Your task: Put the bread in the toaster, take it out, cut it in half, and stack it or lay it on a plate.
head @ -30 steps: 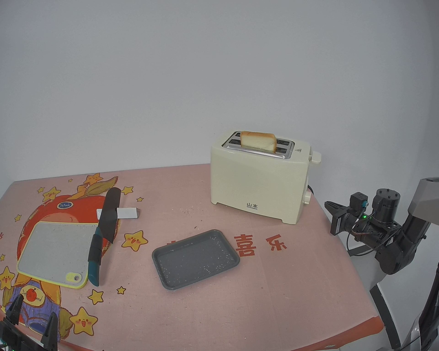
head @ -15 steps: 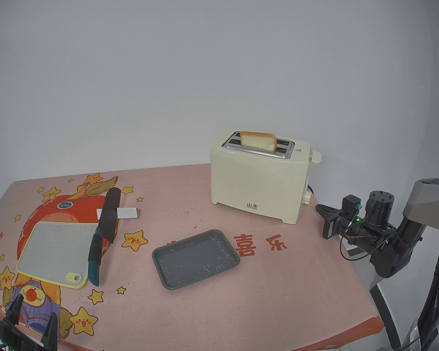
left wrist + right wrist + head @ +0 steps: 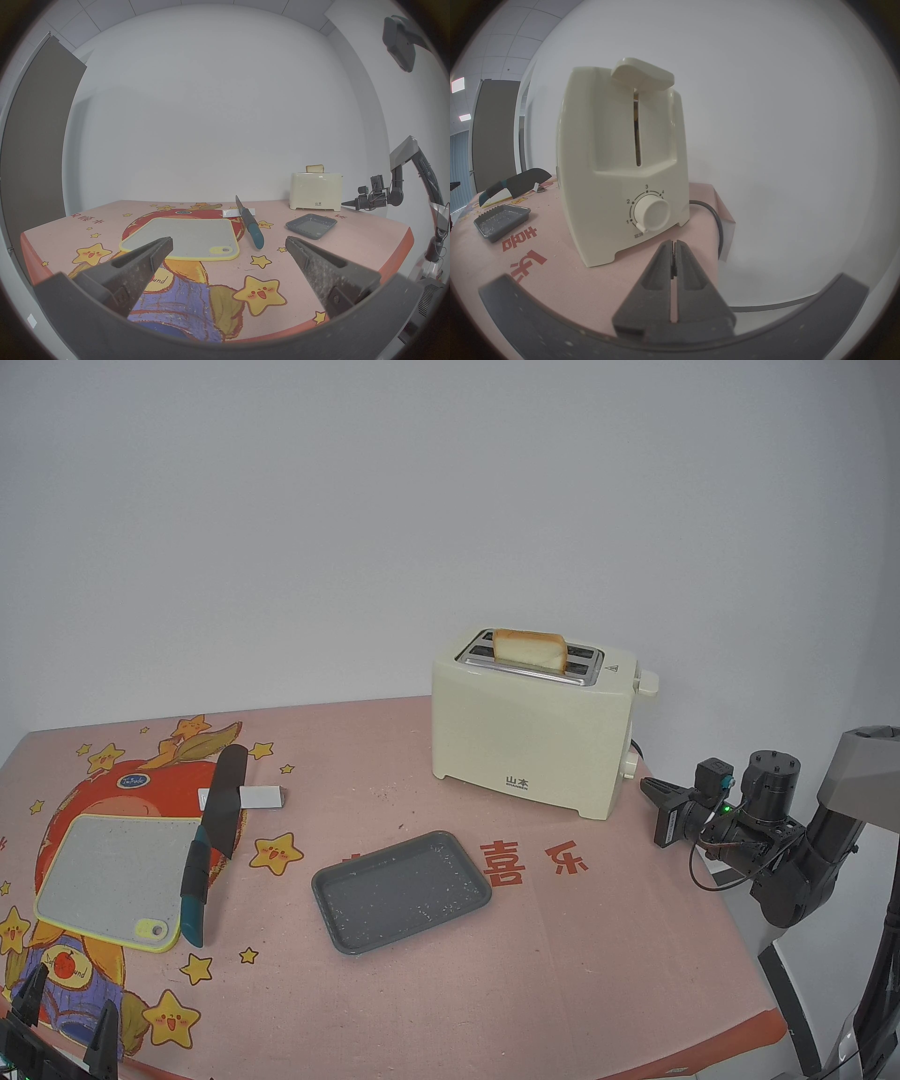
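**Step in hand, judged: press the lever to lower the bread.**
- Toaster (image 3: 530, 730): cream, two slots, at 1 o'clock from the tray. It is light-looking, so a sideways shove may make it slide; press straight down.
- Right gripper (image 3: 649, 787): fingers clenched together on nothing. It sits at 4 o'clock of the toaster, just beside its end face and apart from it, aimed low under the dial (image 3: 650, 213). It would need to rise above the lever, then travel down along the vertical slot while keeping off the dial.
- Lever (image 3: 642, 75): at the top of its slot, at 2 o'clock on the toaster body.

**Containers and contents.**
- Toaster: one slice of bread (image 3: 531, 649) stands upright in the near slot, its top well proud. The far slot looks bare.
- Tray (image 3: 323, 885): grey and shallow, holding pale specks and no food.

**Other items.**
- Cutting board (image 3: 112, 880): at 9 o'clock from the tray.
- Knife (image 3: 211, 838): lies along the board's 3 o'clock edge.
- Left gripper (image 3: 228, 243): fingers spread wide, at 7 o'clock, well apart from the board.
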You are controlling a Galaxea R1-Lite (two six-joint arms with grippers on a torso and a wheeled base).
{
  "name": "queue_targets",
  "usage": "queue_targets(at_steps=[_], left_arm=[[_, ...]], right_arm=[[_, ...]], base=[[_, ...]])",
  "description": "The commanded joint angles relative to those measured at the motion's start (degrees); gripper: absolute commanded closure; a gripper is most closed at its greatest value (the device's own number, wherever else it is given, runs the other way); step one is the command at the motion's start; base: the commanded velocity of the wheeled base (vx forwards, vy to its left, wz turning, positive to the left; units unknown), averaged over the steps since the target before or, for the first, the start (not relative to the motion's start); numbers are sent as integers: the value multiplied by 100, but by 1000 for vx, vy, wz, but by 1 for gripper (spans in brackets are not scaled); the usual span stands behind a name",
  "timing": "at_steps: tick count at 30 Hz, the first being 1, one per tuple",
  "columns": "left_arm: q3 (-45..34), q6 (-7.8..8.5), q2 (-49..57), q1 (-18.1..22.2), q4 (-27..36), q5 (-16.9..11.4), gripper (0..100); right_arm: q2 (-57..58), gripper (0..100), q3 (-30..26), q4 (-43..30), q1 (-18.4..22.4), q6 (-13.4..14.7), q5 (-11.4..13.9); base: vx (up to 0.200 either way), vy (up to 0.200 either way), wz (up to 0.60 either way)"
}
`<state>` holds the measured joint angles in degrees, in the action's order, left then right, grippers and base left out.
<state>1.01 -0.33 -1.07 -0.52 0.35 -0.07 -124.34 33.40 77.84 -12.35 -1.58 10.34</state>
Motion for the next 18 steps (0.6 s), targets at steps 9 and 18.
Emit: queue_targets(at_steps=[9,18], left_arm=[[-84,-2,-7,0,0,-1,0],[-84,-2,-7,0,0,-1,0]], right_arm=[[-64,100,44,3,-83,18,3],[-55,100,61,12,-101,18,12]], base=[[0,0,0],[0,0,0]])
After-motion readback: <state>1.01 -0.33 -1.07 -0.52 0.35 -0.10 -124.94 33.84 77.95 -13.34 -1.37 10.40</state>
